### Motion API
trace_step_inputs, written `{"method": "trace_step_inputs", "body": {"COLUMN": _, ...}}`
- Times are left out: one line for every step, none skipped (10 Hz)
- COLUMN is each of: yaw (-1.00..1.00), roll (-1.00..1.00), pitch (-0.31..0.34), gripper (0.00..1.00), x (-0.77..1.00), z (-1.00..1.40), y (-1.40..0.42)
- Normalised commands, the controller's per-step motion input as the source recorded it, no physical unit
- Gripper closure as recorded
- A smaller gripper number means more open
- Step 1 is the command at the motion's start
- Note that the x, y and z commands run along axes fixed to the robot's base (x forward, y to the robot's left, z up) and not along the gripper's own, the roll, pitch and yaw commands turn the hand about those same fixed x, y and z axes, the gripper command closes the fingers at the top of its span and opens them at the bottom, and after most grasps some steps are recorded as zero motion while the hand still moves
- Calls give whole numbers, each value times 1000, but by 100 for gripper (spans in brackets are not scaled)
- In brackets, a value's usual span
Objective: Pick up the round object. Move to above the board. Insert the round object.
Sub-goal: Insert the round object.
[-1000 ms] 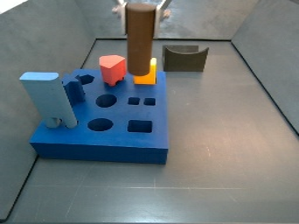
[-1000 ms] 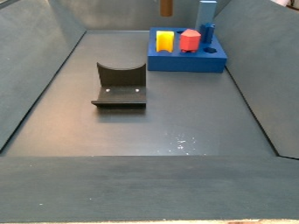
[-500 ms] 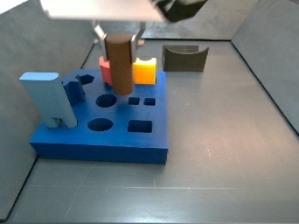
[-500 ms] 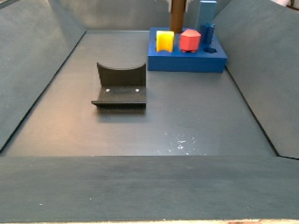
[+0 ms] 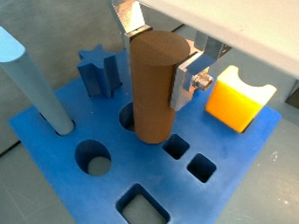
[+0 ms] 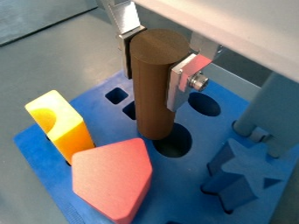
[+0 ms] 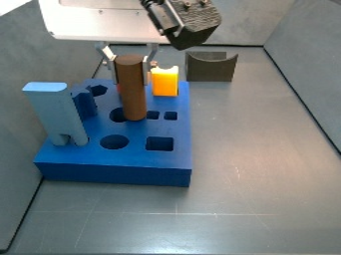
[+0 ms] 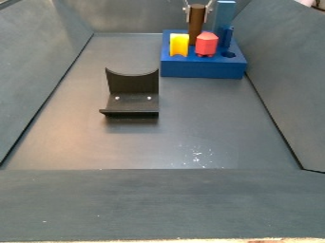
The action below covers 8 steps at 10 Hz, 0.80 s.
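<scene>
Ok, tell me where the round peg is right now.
In both wrist views the round peg stands upright in the gripper, its lower end at a round hole in the blue board, near the orange-yellow block.

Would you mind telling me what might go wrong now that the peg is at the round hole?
The gripper holds the round object with its base at a round hole in the board. If slightly off-centre, it may jam on the rim. The red block and orange-yellow block stand close, so the fingers might graze them.

no readable text — no labels, no numbers
</scene>
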Motion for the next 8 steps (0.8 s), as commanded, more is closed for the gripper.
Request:
{"method": "trace_step_inputs", "body": {"yaw": -111, "roll": 266, "pitch": -69, "gripper": 100, "x": -349, "z": 151, "y": -66}}
{"method": "trace_step_inputs", "body": {"yaw": -109, "roll": 189, "pitch": -80, "gripper": 100, "x": -329, "z": 86, "y": -11}}
{"method": "trace_step_inputs", "body": {"yaw": -126, "roll": 71, "pitch": -114, "gripper": 100, "x": -314, "z": 0, "y": 0}}
{"method": "trace_step_inputs", "body": {"yaw": -86, "roll": 0, "pitch": -89, "gripper": 100, "x": -157, "z": 0, "y": 0}}
{"method": "trace_step_inputs", "body": {"yaw": -29, "roll": 0, "pitch": -57, "gripper": 100, "x": 0, "z": -83, "y": -40}}
{"method": "trace_step_inputs", "body": {"yaw": -14, "roll": 0, "pitch": -74, "gripper": 100, "x": 0, "z": -146, "y": -29}}
{"method": "trace_step_inputs", "body": {"yaw": 0, "roll": 0, "pitch": -74, "gripper": 100, "x": 0, "z": -260, "y": -11}}
{"method": "trace_step_inputs", "body": {"yaw": 0, "roll": 0, "pitch": -111, "gripper": 100, "x": 0, "z": -357, "y": -3}}
